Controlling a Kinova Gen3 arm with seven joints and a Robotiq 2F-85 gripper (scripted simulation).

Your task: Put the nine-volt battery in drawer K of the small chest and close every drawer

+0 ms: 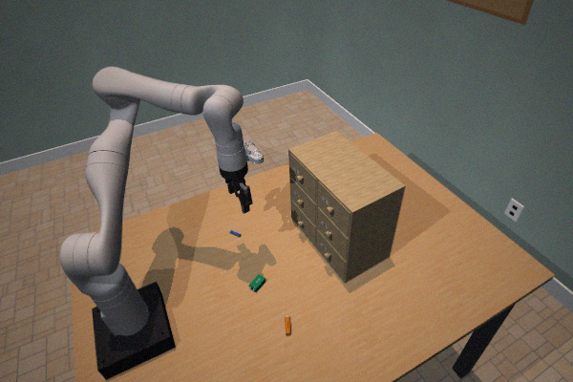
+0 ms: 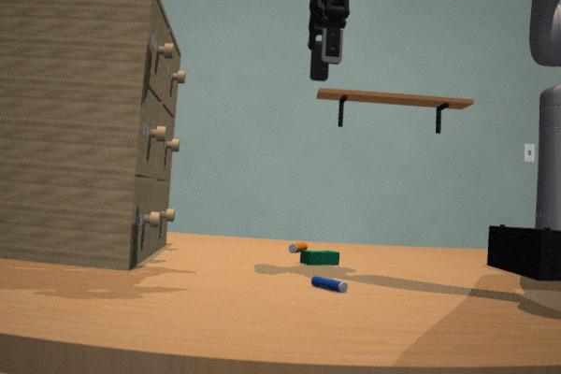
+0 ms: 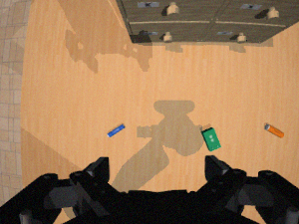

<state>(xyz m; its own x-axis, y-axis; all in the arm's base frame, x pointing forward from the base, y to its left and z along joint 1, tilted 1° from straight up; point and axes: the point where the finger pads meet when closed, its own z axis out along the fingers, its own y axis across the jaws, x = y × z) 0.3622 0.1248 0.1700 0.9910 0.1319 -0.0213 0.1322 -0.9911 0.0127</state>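
Green nine-volt below my open pincer

The chest [image 1: 374,220] [image 2: 70,126] [image 3: 174,30] stands on the tabletop [image 1: 430,286] [image 2: 262,327] [image 3: 65,105], its drawers pushed in. My pincer [image 1: 244,204] [image 2: 324,65] [image 3: 156,166] hangs high above the wood, fingers spread wide, grasping nothing. The green nine-volt battery [image 1: 257,283] [image 2: 319,257] [image 3: 210,139] lies flat well beneath it, toward the right finger in my wrist view, between the smaller orange cell [image 1: 287,325] [image 2: 297,247] [image 3: 274,130] and blue cell [image 1: 235,233] [image 2: 328,283] [image 3: 116,130].

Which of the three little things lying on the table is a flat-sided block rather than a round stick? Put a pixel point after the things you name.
The green one [image 1: 257,282] [image 2: 319,257] [image 3: 211,139], lying between the others: its sides are flat, while the blue [image 1: 235,233] [image 2: 328,283] [image 3: 116,130] and orange [image 1: 287,325] [image 2: 297,247] [image 3: 274,130] ones are slim cylinders.
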